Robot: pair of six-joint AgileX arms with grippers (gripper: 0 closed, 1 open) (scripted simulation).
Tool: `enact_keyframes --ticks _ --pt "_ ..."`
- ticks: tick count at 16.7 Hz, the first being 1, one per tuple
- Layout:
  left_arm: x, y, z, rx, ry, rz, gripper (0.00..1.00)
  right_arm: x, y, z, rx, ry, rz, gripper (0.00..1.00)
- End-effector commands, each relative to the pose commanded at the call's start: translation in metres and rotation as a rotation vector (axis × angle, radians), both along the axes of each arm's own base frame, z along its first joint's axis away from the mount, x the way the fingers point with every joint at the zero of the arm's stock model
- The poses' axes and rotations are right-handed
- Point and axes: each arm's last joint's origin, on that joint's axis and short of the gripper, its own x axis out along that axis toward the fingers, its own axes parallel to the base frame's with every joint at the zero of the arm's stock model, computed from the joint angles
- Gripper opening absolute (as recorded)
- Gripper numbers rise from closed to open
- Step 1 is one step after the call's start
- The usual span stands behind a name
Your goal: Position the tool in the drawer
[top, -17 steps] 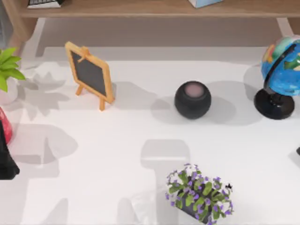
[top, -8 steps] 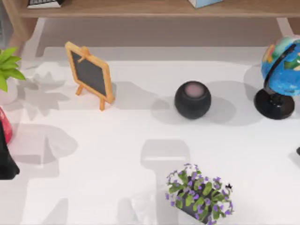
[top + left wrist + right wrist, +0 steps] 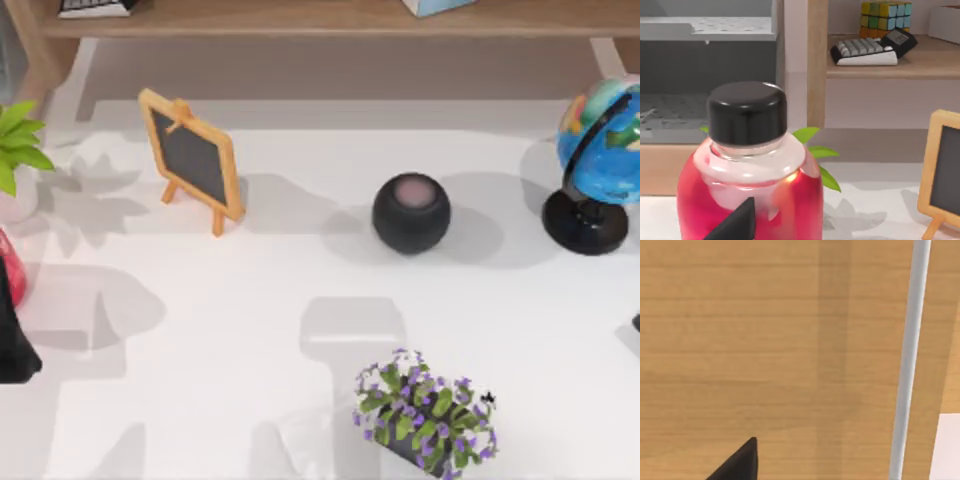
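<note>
The tool is out of view. In the right wrist view, a light wooden front [image 3: 765,340] with a slim silver bar handle [image 3: 907,360] stands close to the camera; it may be the drawer's face. A dark part of my right gripper [image 3: 737,462] shows just before that wood. My right arm [image 3: 636,322] is a dark sliver at the table's right edge. At the left edge, my left arm [image 3: 12,345] sits beside a red bottle [image 3: 12,265]. A dark part of my left gripper [image 3: 735,225] is right in front of the bottle [image 3: 747,195].
A small chalkboard easel [image 3: 192,158], a black round speaker [image 3: 411,213], a globe [image 3: 600,160] and a purple flower pot [image 3: 425,415] stand on the white table. A green plant [image 3: 15,150] is at far left. A wooden shelf [image 3: 330,20] runs along the back, holding a keyboard [image 3: 865,50].
</note>
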Motion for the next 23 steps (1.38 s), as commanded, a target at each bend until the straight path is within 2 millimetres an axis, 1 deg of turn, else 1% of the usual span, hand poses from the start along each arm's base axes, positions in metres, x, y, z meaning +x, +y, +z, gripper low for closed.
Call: enact_keyframes --ticks 5,9,12,14,16,18,19,21,23 --pt "0.000 0.000 0.000 0.000 0.000 0.000 1.00 0.001 -0.001 0.000 0.004 0.003 -0.006 1.00" --pt "0.000 0.000 0.000 0.000 0.000 0.000 1.00 -0.002 -0.017 0.012 0.049 0.029 -0.100 1.00" --pt "0.000 0.000 0.000 0.000 0.000 0.000 1.00 -0.004 -0.031 0.022 0.157 0.096 -0.200 1.00" --pt "0.000 0.000 0.000 0.000 0.000 0.000 1.00 -0.003 -0.037 0.025 0.275 0.173 -0.267 1.00" --pt "0.000 0.000 0.000 0.000 0.000 0.000 1.00 0.001 -0.038 0.027 0.422 0.281 -0.330 1.00" --pt "0.000 0.000 0.000 0.000 0.000 0.000 1.00 0.009 -0.032 0.030 0.584 0.419 -0.388 1.00" --pt "0.000 0.000 0.000 0.000 0.000 0.000 1.00 0.014 -0.026 0.032 0.663 0.496 -0.415 1.00" --pt "0.000 0.000 0.000 0.000 0.000 0.000 1.00 0.026 -0.007 0.039 0.802 0.662 -0.465 1.00" --pt "0.000 0.000 0.000 0.000 0.000 0.000 1.00 0.039 0.020 0.050 0.903 0.836 -0.515 1.00"
